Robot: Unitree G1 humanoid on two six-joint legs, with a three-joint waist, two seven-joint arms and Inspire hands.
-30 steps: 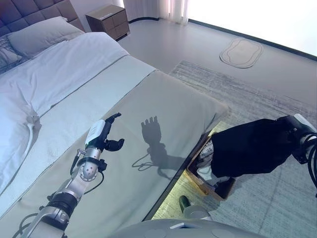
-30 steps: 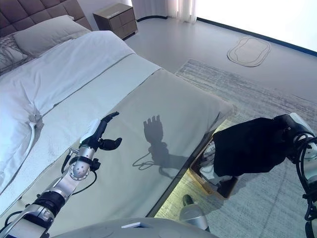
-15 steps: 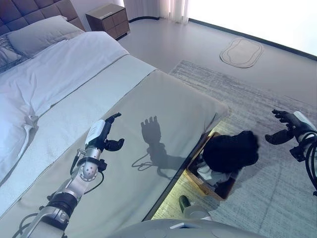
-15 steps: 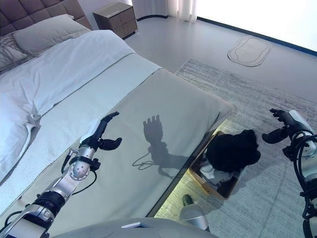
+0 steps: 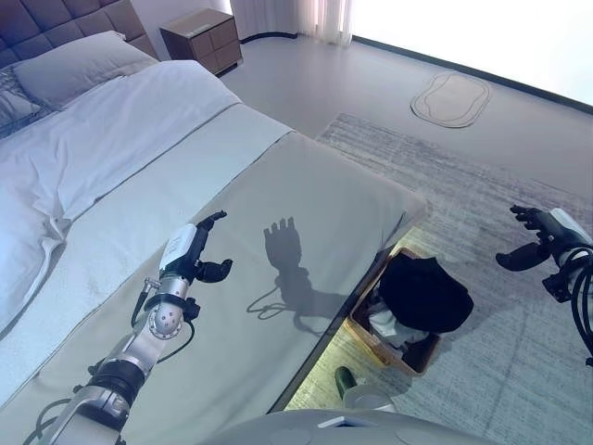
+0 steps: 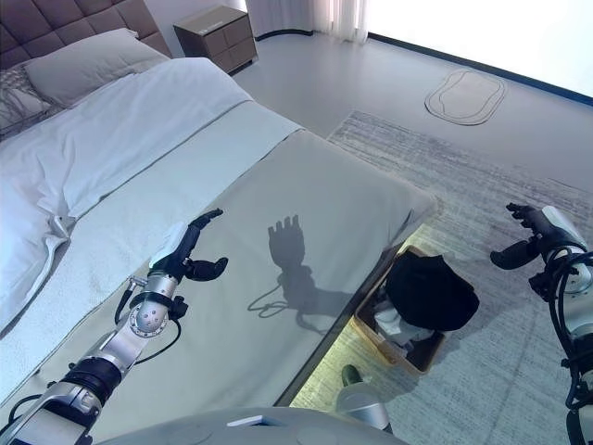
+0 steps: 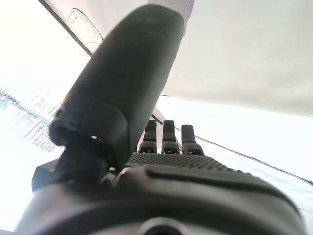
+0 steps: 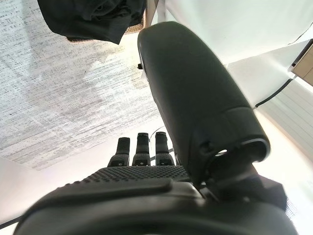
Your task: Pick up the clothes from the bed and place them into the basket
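Note:
A black garment point(image 5: 424, 292) lies heaped on top of the wicker basket point(image 5: 367, 334) on the floor beside the bed's foot. White cloth point(image 5: 382, 324) shows under it in the basket. It also shows in the right wrist view point(image 8: 93, 17). My right hand point(image 5: 539, 239) is open and empty, held above the rug to the right of the basket. My left hand point(image 5: 195, 255) is open and empty, held over the grey bedspread point(image 5: 278, 232). No loose clothes show on the bed.
The bed has a white duvet point(image 5: 102, 139) and pillows point(image 5: 74, 65) at the far left. A wooden nightstand point(image 5: 202, 37) stands behind it. A grey rug point(image 5: 500, 204) covers the floor on the right, with a small mat point(image 5: 451, 97) beyond.
My right hand opened and let go of the black garment. The garment dropped and settled flatter onto the basket. My left hand has not moved.

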